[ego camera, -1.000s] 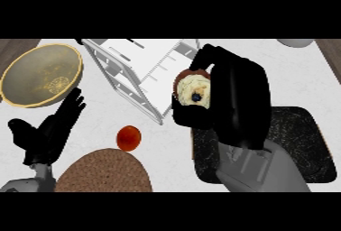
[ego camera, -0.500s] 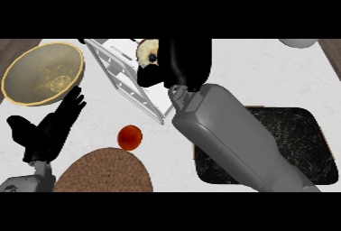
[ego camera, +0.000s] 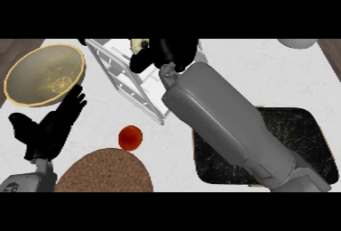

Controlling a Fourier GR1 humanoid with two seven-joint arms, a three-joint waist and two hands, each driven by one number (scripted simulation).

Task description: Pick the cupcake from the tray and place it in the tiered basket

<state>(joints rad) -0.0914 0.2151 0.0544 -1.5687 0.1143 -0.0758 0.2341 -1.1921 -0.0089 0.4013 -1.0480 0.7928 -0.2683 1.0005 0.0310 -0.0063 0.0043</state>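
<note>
Over the white wire tiered basket (ego camera: 133, 85), the right robot hand (ego camera: 166, 53) curls round the pale frosted cupcake (ego camera: 139, 44), which shows at its left edge. Left robot hand (ego camera: 50, 124) rests spread, well apart.

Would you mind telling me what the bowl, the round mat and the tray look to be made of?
Bowl: likely glazed ceramic, yellow rim, glossy speckled inside. Round mat: seemingly woven fibre, brown, matte, fine ridged texture. Tray: probably stone or enamel, black with pale flecks.

Steep head view (counter (ego camera: 279, 76) below)
</note>
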